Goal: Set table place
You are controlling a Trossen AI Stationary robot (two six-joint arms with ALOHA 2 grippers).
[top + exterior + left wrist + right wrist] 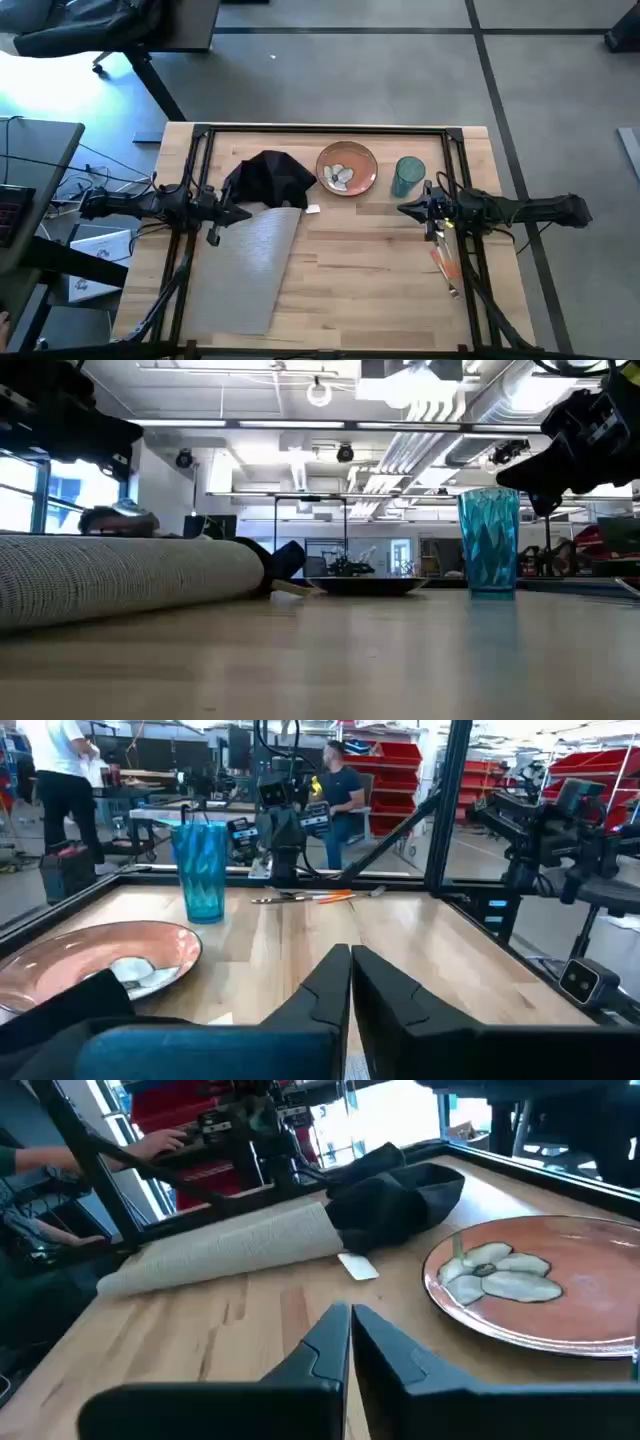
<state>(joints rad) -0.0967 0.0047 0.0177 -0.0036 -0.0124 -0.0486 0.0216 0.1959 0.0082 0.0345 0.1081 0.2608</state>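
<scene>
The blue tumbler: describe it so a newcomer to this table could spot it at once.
Start at the wooden table and find the far edge, where the orange-brown plate lies. Right of the plate, near the right gripper, stands the tumbler. It is the only upright item, translucent teal with faceted sides.

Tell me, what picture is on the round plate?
The orange-brown plate has a pale flower pattern, like white petals. The right wrist view shows it best.
</scene>
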